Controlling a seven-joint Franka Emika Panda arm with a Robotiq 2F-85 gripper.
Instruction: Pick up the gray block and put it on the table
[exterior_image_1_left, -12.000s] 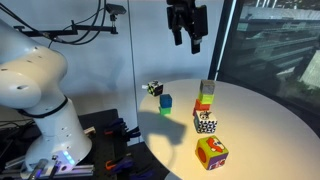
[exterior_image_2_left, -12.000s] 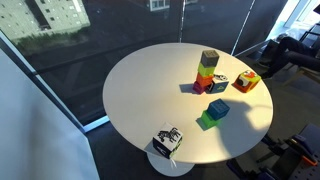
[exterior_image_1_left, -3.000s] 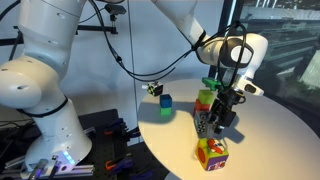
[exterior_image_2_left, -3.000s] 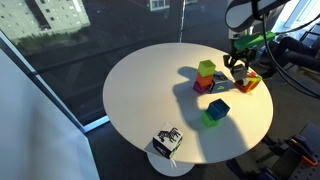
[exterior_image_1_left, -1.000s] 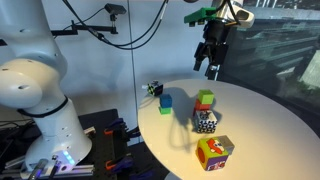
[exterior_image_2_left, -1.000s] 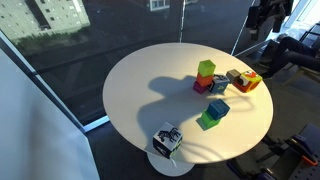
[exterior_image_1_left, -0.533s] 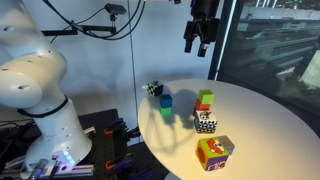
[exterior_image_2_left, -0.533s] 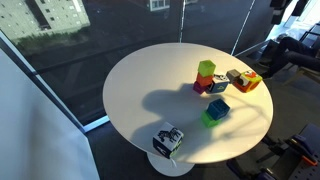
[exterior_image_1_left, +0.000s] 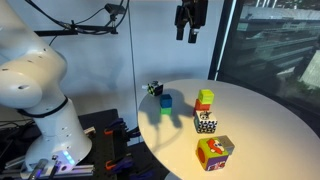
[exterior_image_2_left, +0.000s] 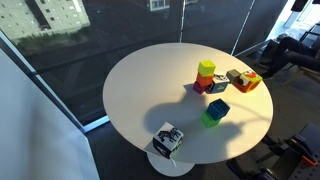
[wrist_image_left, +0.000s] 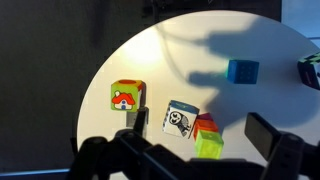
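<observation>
The gray block rests on the round off-white table, touching the side of a colourful picture cube. In the wrist view it shows as a dark gray cube beside that picture cube. I can make it out in the exterior view that shows the arm. My gripper hangs high above the table, open and empty. In the wrist view its fingers are spread wide, far above the blocks. It is out of the other exterior view.
A lime green cube tops a short stack of red and orange blocks. A black-and-white patterned cube stands by it. A blue block on a green one and another patterned cube sit near the table edge.
My gripper has drifted a little sideways, staying high above the table. The blocks have not moved in the last second.
</observation>
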